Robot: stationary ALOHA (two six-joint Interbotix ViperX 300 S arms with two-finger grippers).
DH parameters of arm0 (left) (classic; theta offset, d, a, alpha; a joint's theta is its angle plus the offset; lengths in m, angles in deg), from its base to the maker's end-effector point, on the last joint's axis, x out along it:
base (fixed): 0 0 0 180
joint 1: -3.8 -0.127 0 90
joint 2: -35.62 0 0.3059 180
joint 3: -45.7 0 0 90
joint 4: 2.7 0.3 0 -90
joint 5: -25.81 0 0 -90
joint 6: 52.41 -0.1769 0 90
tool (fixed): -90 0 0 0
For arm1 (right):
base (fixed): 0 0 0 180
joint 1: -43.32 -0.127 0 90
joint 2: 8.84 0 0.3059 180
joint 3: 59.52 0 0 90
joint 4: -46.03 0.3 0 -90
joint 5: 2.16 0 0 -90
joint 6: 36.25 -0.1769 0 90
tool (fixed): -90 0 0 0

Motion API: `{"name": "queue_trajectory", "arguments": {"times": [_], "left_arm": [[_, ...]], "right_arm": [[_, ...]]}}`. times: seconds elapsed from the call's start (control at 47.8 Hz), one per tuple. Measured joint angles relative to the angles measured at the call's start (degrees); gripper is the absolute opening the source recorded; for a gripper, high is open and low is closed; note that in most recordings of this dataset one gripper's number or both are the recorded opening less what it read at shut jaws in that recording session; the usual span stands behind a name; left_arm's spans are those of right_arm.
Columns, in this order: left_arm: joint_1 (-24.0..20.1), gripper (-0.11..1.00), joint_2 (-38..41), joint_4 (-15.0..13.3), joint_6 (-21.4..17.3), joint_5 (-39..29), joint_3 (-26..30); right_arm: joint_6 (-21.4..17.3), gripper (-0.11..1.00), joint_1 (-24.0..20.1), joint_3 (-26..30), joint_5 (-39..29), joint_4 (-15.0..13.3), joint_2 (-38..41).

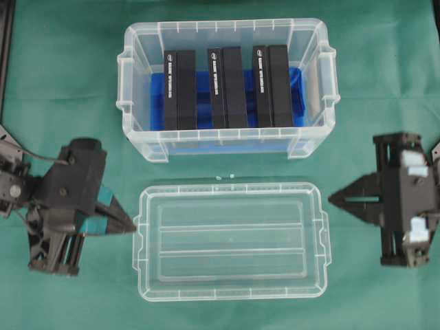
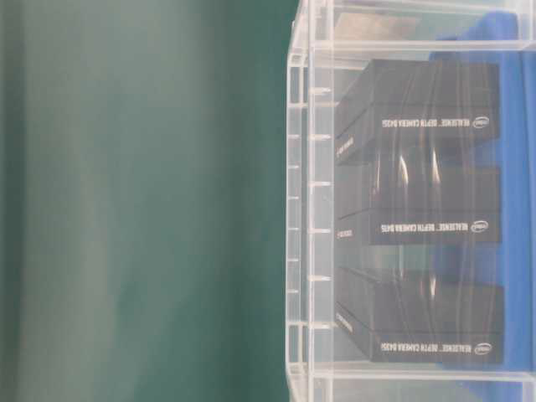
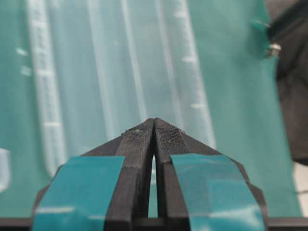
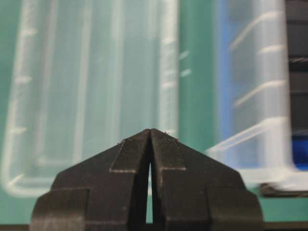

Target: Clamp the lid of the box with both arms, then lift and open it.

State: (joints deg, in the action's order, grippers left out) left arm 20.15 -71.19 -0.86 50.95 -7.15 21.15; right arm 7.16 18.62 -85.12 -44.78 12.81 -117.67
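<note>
The clear flat lid (image 1: 232,240) lies on the green cloth in front of the box (image 1: 227,141), apart from it. The box is a deep clear tub with a blue bottom, and three black oblong boxes (image 1: 225,87) stand in it. My left gripper (image 1: 132,223), taped teal, is shut with its tip just off the lid's left edge; the lid (image 3: 120,72) fills the left wrist view ahead of the tip (image 3: 154,120). My right gripper (image 1: 331,199) is shut, a short way off the lid's right edge; its wrist view shows lid (image 4: 91,86) and box (image 4: 260,106) beyond the tip (image 4: 151,130).
The table-level view shows the box's clear wall (image 2: 306,209) and the black boxes (image 2: 419,209) up close, with green cloth (image 2: 142,201) beside. A dark frame (image 1: 5,48) runs along the far left edge of the table.
</note>
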Motion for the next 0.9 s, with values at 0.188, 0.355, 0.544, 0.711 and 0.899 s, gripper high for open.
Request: {"name": "queue_trajectory", "arguments": {"times": [0.188,0.355,0.544,0.711,0.899], "left_arm": [[-5.01,0.01,-1.85,0.0,-5.98,2.46,0.0],[-9.32,0.01,-3.34,-0.09,-9.32,3.43,-0.09],[-14.06,0.01,-5.19,-0.09,-11.25,4.75,-0.79],[-18.37,0.01,-7.12,-0.09,-13.01,6.59,-1.67],[-22.76,0.01,-9.05,-0.09,-14.5,7.73,-2.55]], "right_arm": [[0.88,0.0,3.25,0.0,0.0,-5.19,-2.37],[0.88,0.0,7.38,-0.09,0.18,-6.94,-4.22],[1.05,0.0,13.36,-0.35,1.58,-7.73,-6.42],[1.05,0.0,18.63,-0.79,3.78,-9.14,-8.17],[1.05,0.0,22.85,-1.58,5.54,-11.25,-9.32]]}}
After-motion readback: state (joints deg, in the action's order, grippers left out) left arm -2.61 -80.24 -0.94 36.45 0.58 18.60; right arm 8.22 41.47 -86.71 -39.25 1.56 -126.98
